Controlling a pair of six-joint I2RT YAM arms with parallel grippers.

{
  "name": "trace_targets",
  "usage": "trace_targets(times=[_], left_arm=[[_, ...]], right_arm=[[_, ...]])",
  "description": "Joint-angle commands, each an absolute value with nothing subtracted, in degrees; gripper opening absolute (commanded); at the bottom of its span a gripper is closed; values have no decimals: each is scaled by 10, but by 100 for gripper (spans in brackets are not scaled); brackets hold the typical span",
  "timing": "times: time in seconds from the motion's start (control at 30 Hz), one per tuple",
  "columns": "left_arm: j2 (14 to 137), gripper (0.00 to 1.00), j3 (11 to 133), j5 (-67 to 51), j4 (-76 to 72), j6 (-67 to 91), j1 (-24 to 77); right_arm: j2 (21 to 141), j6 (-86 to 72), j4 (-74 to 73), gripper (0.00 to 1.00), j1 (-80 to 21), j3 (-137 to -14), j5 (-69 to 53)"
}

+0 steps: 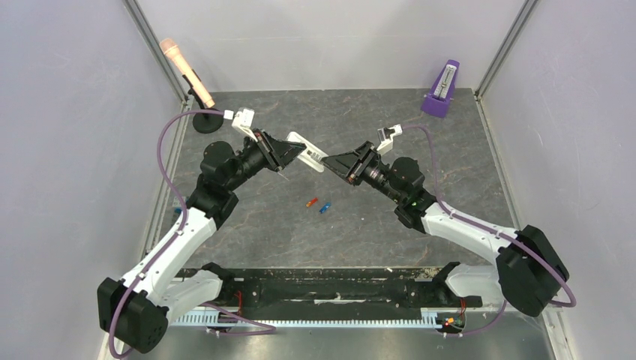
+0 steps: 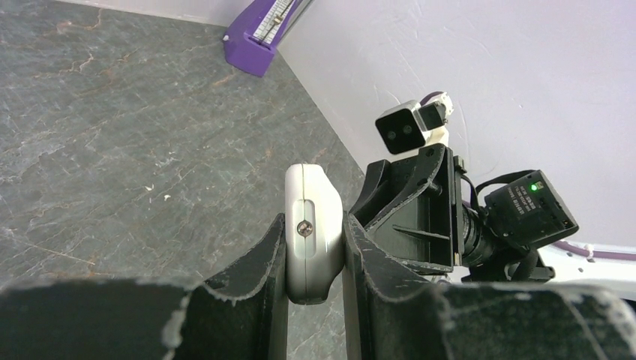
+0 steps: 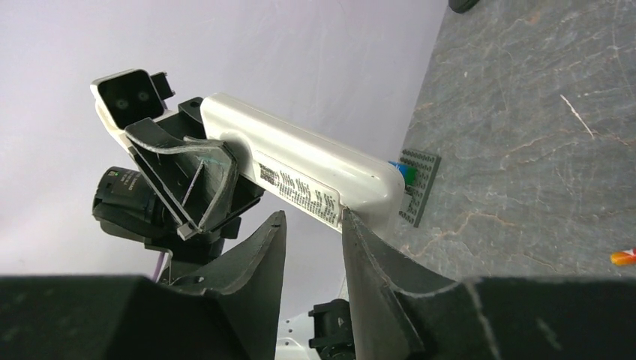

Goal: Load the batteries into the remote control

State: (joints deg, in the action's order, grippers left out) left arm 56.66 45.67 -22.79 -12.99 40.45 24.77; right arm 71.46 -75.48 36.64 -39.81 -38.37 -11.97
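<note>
The white remote control (image 1: 309, 153) hangs in the air over the table's middle, between the two arms. My left gripper (image 2: 315, 247) is shut on it, its fingers clamping the remote's narrow end with a screw showing. In the right wrist view the remote control (image 3: 300, 166) shows its labelled back. My right gripper (image 3: 313, 217) is open with nothing between its fingers; one fingertip (image 3: 348, 219) touches the remote's back edge. The red-orange battery (image 1: 309, 202) and the blue battery (image 1: 325, 208) lie side by side on the table below the remote.
A purple metronome (image 1: 442, 88) stands at the back right corner. A microphone (image 1: 186, 69) on a round black stand sits at the back left. A small grey studded plate (image 3: 421, 186) lies on the table beyond the remote. Pale walls enclose the table.
</note>
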Motion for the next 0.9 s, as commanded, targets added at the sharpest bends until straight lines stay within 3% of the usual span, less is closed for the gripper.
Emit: trace_targets(times=[0.0, 0.43, 0.87], left_arm=[[566, 2, 464, -320, -223, 480, 264], [590, 2, 461, -330, -218, 476, 278], [591, 2, 483, -249, -84, 375, 310]], right_arm=[[737, -778, 449, 36, -407, -373, -164], [769, -806, 556, 36, -408, -370, -208], [782, -820, 588, 35, -409, -377, -216]])
